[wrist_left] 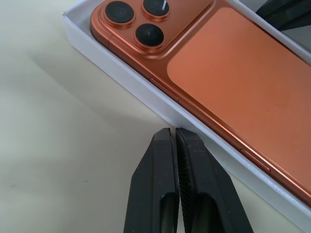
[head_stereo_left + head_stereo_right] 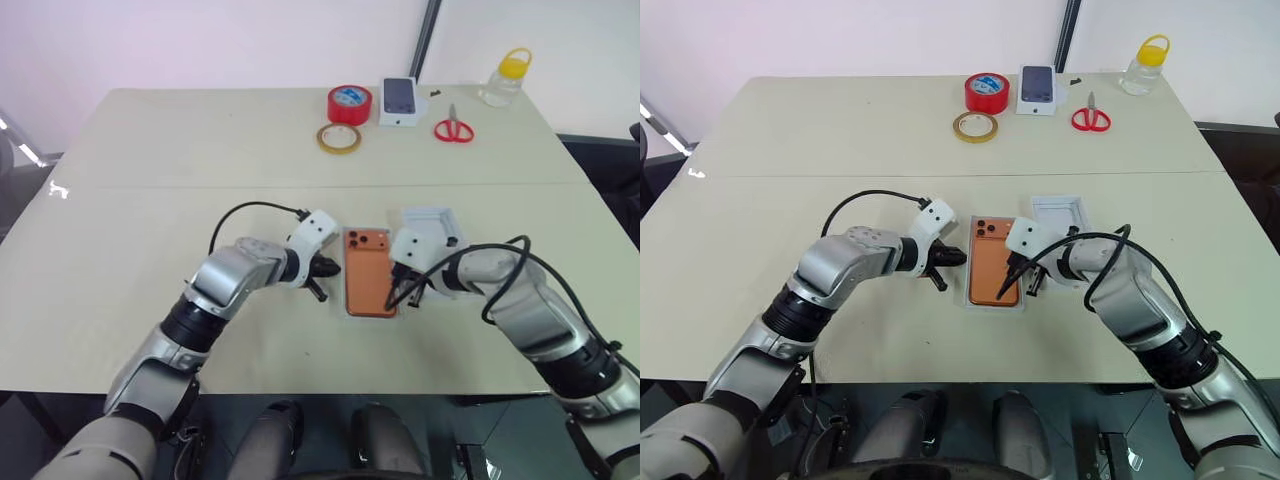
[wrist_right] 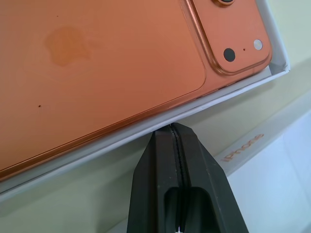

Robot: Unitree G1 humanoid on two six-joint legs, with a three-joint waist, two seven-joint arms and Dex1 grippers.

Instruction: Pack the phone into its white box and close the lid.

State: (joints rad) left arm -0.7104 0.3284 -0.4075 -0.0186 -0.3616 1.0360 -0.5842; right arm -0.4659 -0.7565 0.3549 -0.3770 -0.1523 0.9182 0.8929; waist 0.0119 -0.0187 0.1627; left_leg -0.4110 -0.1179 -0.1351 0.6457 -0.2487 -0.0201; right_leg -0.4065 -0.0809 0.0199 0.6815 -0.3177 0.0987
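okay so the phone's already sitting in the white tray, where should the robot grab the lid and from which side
Judging by its pose, take the lid by one long wall, coming from above. It lies open side up, just right of the white box holding the phone, so a raised wall gives one finger inside, one outside. The right pincer is nearest, though shut now, like the left pincer, so it must open first.

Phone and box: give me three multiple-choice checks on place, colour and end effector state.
1. Where is the phone?
A. in the white box
B. beside the scissors
C. on the red tape roll

2. What colour are the scissors' handles?
A. blue
B. red
C. yellow

3. How are the left end effector and the right end effector?
A. both open
B. only the left is open
C. both shut

Answers: 1 A, the box rim surrounds the phone; 2 B, red loops at the far edge; 3 C, fingers pressed together in both wrist views.
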